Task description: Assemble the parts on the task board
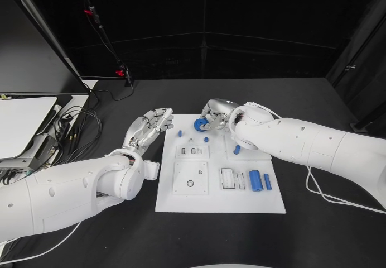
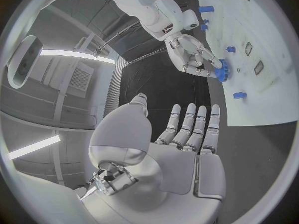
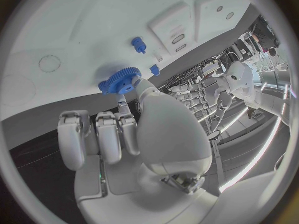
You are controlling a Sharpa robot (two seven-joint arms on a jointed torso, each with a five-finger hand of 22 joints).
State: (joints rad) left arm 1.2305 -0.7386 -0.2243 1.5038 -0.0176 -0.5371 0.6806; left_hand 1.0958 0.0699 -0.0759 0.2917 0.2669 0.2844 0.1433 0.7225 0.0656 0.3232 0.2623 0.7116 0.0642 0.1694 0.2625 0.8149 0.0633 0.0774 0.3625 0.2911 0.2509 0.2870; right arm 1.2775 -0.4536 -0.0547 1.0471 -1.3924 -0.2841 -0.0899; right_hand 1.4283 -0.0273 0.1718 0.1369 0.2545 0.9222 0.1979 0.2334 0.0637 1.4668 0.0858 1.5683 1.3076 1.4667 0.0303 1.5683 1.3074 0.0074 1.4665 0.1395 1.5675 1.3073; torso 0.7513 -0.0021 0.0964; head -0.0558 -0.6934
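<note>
One white task board (image 1: pixel 220 204) lies in the middle of the black table (image 1: pixel 322 234), and two white arms reach over it from either side.

The right hand (image 1: pixel 216 113) is at the board's far edge, near the middle, and its fingertips grip one blue gear (image 1: pixel 200 124) there. From the right wrist view the toothed gear (image 3: pixel 119 80) sits right at the fingertips, close over the white surface; I cannot tell whether it touches the board. The left wrist view shows the same gear (image 2: pixel 222 68) pinched at the ends of that hand's fingers (image 2: pixel 198 55).

The left hand (image 1: pixel 150 129) hovers just off the board's left edge, near its far left corner. It holds nothing; its fingers (image 2: pixel 193 127) are stretched out straight and side by side, palm open.

On the board I count, besides the gear, three small blue pegs near the far end: one (image 1: pixel 179 133) towards the left edge, one (image 1: pixel 206 139) near the middle, and one (image 1: pixel 237 149) further right. Near the right edge, towards the near right corner, two blue cylinders lie side by side: a thicker one (image 1: pixel 255 180) and a thinner one (image 1: pixel 267 181) just beside it.

The board also carries two raised white plates: a small one (image 1: pixel 193 151) and a larger one (image 1: pixel 191 178) nearer the robot. Between the larger plate and the cylinders are two rectangular recesses (image 1: pixel 232 179).
</note>
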